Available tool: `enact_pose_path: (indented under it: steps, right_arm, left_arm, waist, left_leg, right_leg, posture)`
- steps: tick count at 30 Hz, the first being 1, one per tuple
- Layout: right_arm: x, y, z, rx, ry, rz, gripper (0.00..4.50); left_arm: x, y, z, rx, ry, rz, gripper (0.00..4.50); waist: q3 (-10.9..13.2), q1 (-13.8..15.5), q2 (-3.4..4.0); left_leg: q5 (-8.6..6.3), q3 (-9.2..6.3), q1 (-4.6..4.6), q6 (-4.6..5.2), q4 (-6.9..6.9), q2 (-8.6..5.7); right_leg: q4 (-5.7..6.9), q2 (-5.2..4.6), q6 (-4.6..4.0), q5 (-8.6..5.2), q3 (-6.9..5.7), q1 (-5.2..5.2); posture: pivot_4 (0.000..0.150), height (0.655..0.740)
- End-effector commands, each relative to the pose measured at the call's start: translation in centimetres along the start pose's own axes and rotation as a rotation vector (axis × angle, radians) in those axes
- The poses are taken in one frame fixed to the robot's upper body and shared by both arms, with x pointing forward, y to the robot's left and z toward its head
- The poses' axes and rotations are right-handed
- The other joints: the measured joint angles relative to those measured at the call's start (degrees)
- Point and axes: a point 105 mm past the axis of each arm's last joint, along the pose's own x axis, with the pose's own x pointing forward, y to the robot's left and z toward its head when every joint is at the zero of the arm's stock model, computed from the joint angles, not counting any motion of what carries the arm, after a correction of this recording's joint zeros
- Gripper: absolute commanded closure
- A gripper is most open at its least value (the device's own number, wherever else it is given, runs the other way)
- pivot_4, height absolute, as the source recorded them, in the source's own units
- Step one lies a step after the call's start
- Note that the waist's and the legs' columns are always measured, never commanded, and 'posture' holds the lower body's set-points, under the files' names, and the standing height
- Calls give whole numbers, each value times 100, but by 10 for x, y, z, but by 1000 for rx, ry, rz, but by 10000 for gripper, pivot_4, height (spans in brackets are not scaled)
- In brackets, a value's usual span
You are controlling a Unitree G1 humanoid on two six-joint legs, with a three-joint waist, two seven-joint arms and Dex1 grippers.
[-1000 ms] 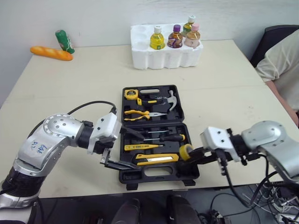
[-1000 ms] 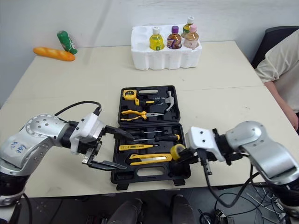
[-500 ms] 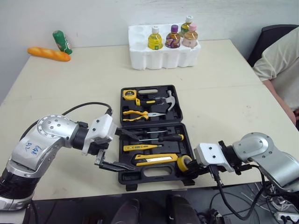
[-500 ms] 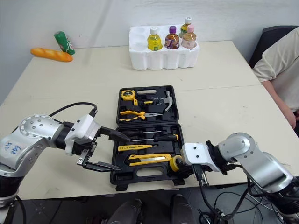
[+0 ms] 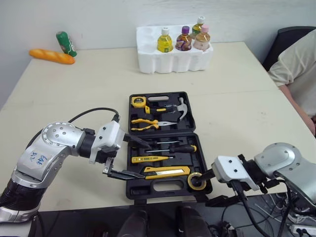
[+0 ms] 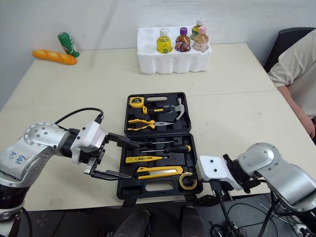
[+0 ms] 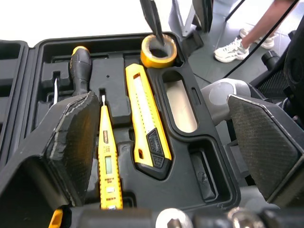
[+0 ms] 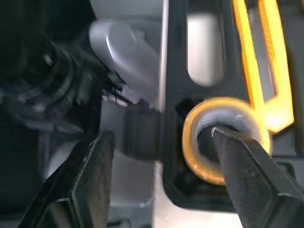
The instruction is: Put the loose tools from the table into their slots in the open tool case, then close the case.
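Tools in slots of open black plastic tool case (image 5: 148,190); yellow ring-shaped tape roll (image 7: 148,56) in corner. Right gripper (image 8: 159,135) fingers wide (one tip inside roll); left gripper (image 7: 161,99) fingers wide, empty. Lid not shut.

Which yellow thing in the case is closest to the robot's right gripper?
The yellow tape roll in the case's near right corner. One finger of the right gripper pokes into its hole; the knife, tester, pliers and tape measure lie farther off.

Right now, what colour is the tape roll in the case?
The tape roll is yellow; left wrist view.
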Motion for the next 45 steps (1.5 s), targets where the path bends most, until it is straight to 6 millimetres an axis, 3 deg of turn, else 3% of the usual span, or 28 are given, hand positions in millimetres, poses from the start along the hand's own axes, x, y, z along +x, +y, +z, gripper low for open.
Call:
enact_pose_path:
  steps: [1, 6, 7, 10, 14, 22, 27, 32, 35, 39, 45]
  right_arm:
    - [-10, -3, 6, -21, -43, -58, 13775]
    - [-6, -12, 7, -27, -189, -155, 13775]
    - [-2, -12, 8, -25, -231, -164, 16061]
    - [13, -9, 1, -37, -294, -171, 25465]
    - [31, -6, -13, -38, -311, -174, 44647]
    - [39, -12, -43, 23, -296, -231, 44647]
    - [39, -14, -65, 154, -312, -277, 44647]
    - [44, -7, -79, 259, -328, -266, 44647]
    - [48, -2, -85, 285, -324, -253, 44647]
    - [53, 5, -96, 446, -327, -217, 44647]
    - [51, 3, -91, 376, -330, -226, 44647]
  left_arm:
    - [-3, 0, 1, 22, 12, 2, 0]
    - [-3, 0, 2, 22, 8, -6, 0]
    - [-3, -1, 1, 21, 7, -10, 0]
    - [-1, -2, 1, 18, 7, -26, 0]
    - [0, -2, 1, 16, 9, -34, 0]
    - [-3, -1, 2, 15, 18, -41, 0]
    - [-4, 0, 2, 15, 25, -37, 0]
    - [-4, 1, 3, 21, 26, -29, 0]
    - [-5, 3, 3, 26, 27, -23, 0]
    - [-4, 5, 3, 34, 25, -17, 0]
    - [-3, 6, 4, 36, 18, -13, 0]
  waist:
    - [0, 7, 0]
    - [1, 8, -2]
    - [1, 8, -2]
    - [1, 5, -2]
    - [1, 4, -7]
    - [0, -1, -7]
    - [-3, 0, -12]
    - [-4, 1, -16]
    - [-11, 10, -26]
    - [-19, 16, -39]
    - [-29, 25, -55]
  left_leg:
    - [0, 0, 1, 0, -2, 2]
    - [0, -1, 0, 0, -10, 2]
    - [0, -1, 0, 0, -11, 1]
    - [0, 1, 1, -1, -10, 1]
    - [1, 1, 3, -1, -13, 1]
    - [1, 1, 6, -2, -8, 2]
    - [1, 1, 22, -2, -8, 1]
    - [-4, -1, 116, 3, -56, 5]
    - [-7, -2, 123, 6, -57, 5]
    - [-7, -5, 124, 6, -57, 4]
    - [-11, -7, 126, 10, -58, 4]
  right_leg:
    - [1, 1, 0, 0, -1, 0]
    - [-2, 1, -1, -1, -1, -3]
    - [-1, 0, -1, 0, 0, -3]
    - [2, 1, -1, 0, 1, -4]
    - [2, 2, -1, 0, 1, -4]
    - [6, 3, -1, 0, 2, -2]
    - [5, 3, -1, 0, 3, 15]
    - [-29, 3, -3, -2, 2, 105]
    - [-33, 2, -3, -2, 2, 113]
    - [-39, 1, -3, -2, 2, 117]
    - [-51, 0, -2, -1, 0, 124]
  posture:
    - [1500, 7374]
    - [1500, 7374]
    - [1500, 7374]
    - [1500, 7374]
    - [1500, 7374]
    - [1500, 7374]
    - [1500, 7374]
    - [1500, 7374]
    - [1500, 7374]
    - [1500, 7374]
    - [1500, 7374]
